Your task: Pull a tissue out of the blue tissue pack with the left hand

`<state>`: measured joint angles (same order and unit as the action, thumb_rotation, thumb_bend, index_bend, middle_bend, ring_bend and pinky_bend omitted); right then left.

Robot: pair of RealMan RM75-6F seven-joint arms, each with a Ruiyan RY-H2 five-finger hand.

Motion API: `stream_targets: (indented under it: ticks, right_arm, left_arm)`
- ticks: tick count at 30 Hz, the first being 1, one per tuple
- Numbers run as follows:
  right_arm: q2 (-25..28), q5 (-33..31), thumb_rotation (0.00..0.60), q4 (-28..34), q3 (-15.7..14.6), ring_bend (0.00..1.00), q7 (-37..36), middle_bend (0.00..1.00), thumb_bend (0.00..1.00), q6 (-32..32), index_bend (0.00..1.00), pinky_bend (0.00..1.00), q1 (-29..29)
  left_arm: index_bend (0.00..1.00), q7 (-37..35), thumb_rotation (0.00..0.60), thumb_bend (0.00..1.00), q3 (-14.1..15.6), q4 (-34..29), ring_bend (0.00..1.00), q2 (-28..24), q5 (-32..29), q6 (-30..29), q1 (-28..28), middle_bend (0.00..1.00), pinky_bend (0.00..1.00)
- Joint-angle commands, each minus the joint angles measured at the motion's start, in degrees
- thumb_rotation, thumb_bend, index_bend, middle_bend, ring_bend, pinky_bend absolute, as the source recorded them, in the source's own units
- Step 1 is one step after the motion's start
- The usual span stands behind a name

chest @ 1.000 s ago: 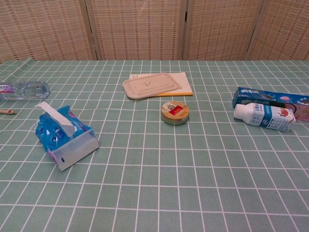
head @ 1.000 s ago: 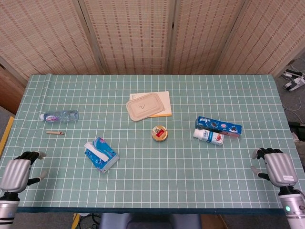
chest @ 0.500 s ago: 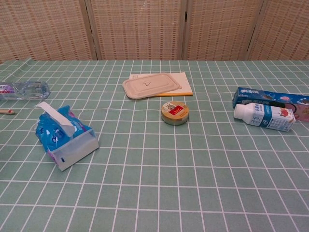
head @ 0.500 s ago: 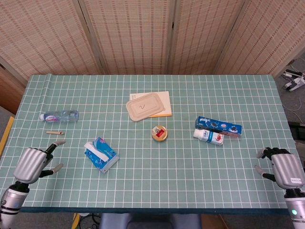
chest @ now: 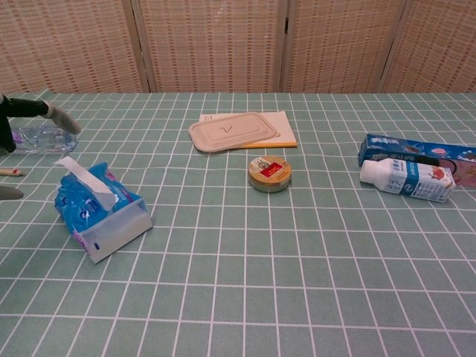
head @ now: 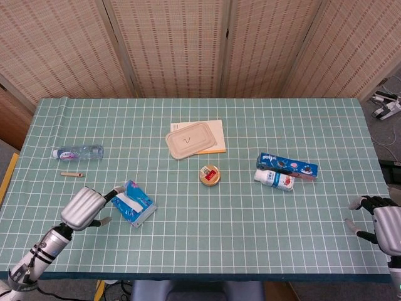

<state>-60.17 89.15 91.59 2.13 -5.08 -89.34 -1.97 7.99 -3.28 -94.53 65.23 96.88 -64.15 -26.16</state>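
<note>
The blue tissue pack (head: 135,204) (chest: 98,210) lies on the green gridded table, left of centre, with a white tissue (head: 124,201) (chest: 86,181) sticking out of its top. My left hand (head: 85,207) hovers just left of the pack, fingers apart and holding nothing, its fingertips (head: 117,189) close to the tissue; in the chest view only its fingertips (chest: 58,117) enter at the left edge. My right hand (head: 382,221) is at the table's right front corner, fingers apart, empty.
A clear water bottle (head: 78,152) and a small brown stick (head: 71,174) lie behind the left hand. A lidded tray on a yellow pad (head: 193,139), a round tin (head: 210,175), a blue biscuit box (head: 287,165) and a white bottle (head: 274,179) lie further right.
My left hand has moved right from the table's front left corner to just beside the tissue pack. My right hand has drifted right and up toward the table's edge.
</note>
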Motion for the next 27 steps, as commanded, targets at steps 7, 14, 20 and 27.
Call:
stream_targets:
  ticks: [7, 14, 20, 27]
  right_arm:
    - [0.61, 0.30, 0.600, -0.84, 0.08, 0.44, -2.44, 0.51, 0.17, -0.36, 0.49, 0.47, 0.37]
    - [0.79, 0.59, 0.600, -0.98, -0.04, 0.44, -2.97, 0.51, 0.17, 0.23, 0.49, 0.47, 0.19]
    - [0.84, 0.73, 0.600, -1.03, -0.09, 0.44, -3.06, 0.51, 0.17, 0.57, 0.49, 0.47, 0.08]
    - [0.88, 0.74, 0.600, -1.03, -0.10, 0.44, -3.13, 0.51, 0.17, 0.94, 0.49, 0.47, -0.04]
  left_arm:
    - [0.32, 5.52, 0.600, 0.17, -1.37, 0.04, 1.00, 2.73, -5.47, 5.33, -3.61, 1.00, 1.00]
    - [0.38, 8.58, 0.600, 0.17, -2.06, 0.31, 1.00, 4.19, -9.51, 7.34, -5.21, 1.00, 1.00]
    - [0.45, 10.49, 0.600, 0.17, -2.12, 1.07, 1.00, 5.27, -11.85, 7.65, -5.83, 1.00, 1.00]
    - [0.54, 10.80, 0.600, 0.24, -1.66, 1.74, 1.00, 5.98, -13.05, 7.35, -6.13, 1.00, 1.00]
